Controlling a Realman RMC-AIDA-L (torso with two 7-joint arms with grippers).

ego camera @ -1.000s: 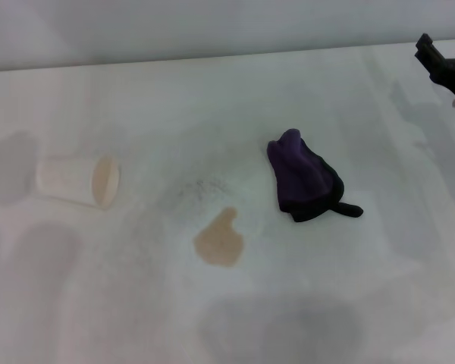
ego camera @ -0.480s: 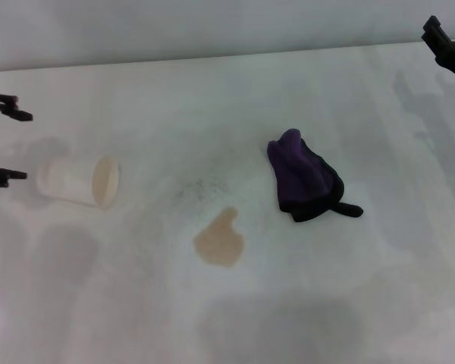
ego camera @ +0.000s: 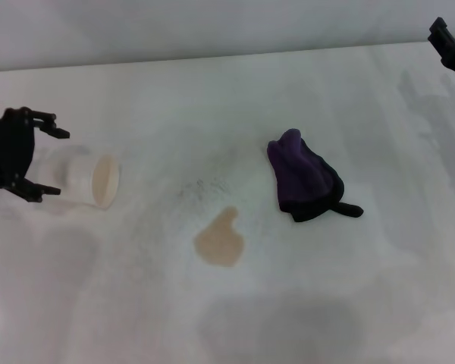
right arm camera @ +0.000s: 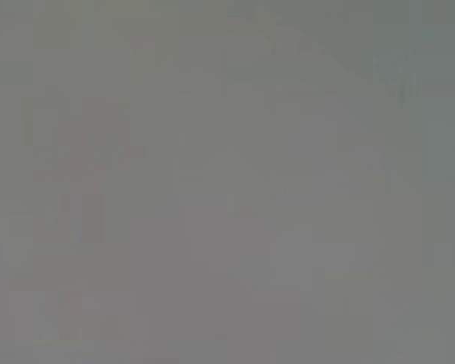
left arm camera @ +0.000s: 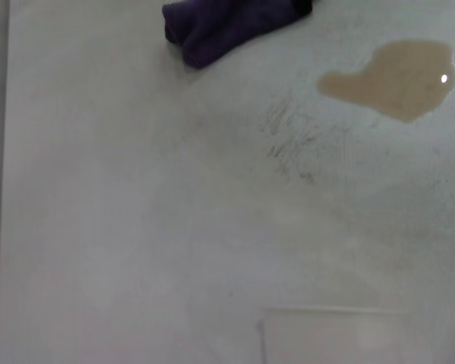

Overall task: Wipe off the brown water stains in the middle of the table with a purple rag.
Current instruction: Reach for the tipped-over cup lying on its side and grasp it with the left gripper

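Rag (ego camera: 307, 180) first, since that's what this whole job hangs on: the purple rag is sitting bunched up on the table (ego camera: 379, 288), untouched, off to the right of the brown stain (ego camera: 220, 241) and a bit farther back, with its black tail poking out toward the right. Close to the puddle but not touching it, so nothing's been wiped yet, as far as I can judge. The stain is a tan blob with a narrow lobe pointing away from me, and there's a faint grey speckled smudge (ego camera: 201, 188) just behind it that isn't what we're after. My left gripper (ego camera: 38, 155) is over on the left side with its fingers spread wide, straddling the closed end of a white paper cup (ego camera: 87, 178) that's lying on its side with its mouth facing the middle of the table. I can't tell if the fingers are touching it. My guess is the cup is where the spill came from, and grabbing it gets it out of the wiping path. From the left wrist camera I can see the rag and the stain farther off, well apart from that arm. The right gripper (ego camera: 449, 45) is barely peeking in at the far right corner, parked high, and it's open; its wrist camera shows nothing but flat grey. It's the arm nearer the rag, so I'd expect it to do the pickup.
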